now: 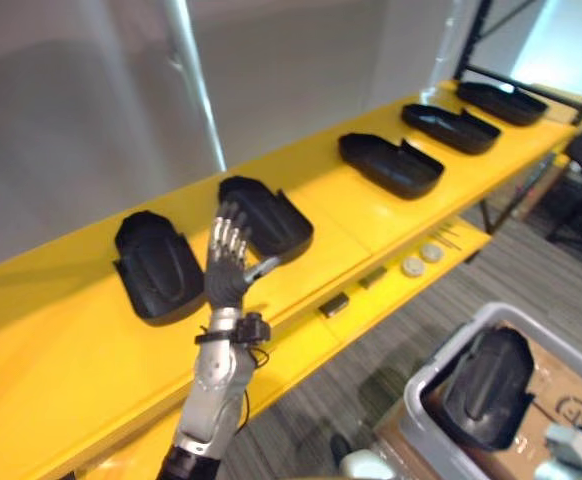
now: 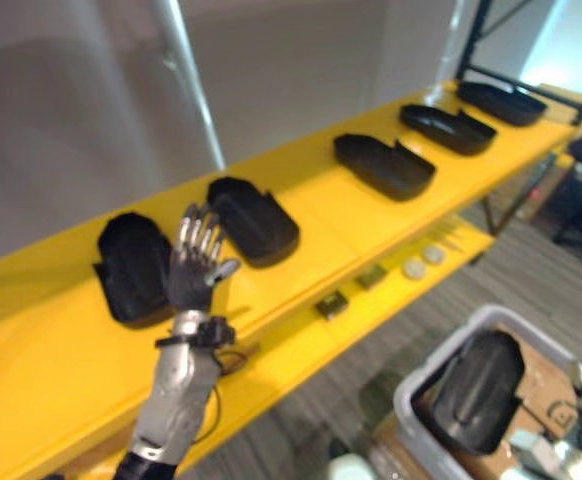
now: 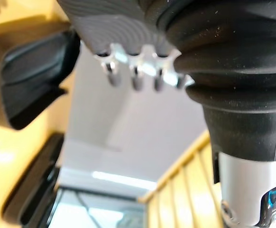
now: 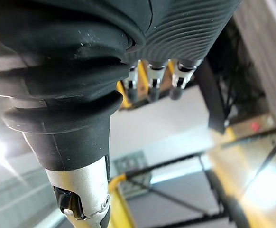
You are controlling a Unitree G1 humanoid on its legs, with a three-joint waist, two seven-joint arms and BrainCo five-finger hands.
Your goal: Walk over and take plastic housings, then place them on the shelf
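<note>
Housings: black moulded plastic housings (image 1: 391, 165) lie in a row on the yellow shelf (image 1: 61, 330); another (image 1: 486, 385) sits in the grey plastic bin (image 1: 418, 392).
Left robot hand (image 1: 229, 262): spread, empty, above the shelf.
Right robot hand (image 4: 185, 23): spread, empty.
Handling: likely light, stiff and smooth; grip the rim.

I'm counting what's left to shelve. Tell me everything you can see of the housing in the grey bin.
The plastic housing is a black, matte moulded shell, elongated with rounded ends, and its domed outer side faces up. It lies tilted in the grey bin and takes up about half of it, with its upper end near the rim. The bin sits low in front of the yellow shelf, next to a cardboard box. No hand is on the housing.
</note>
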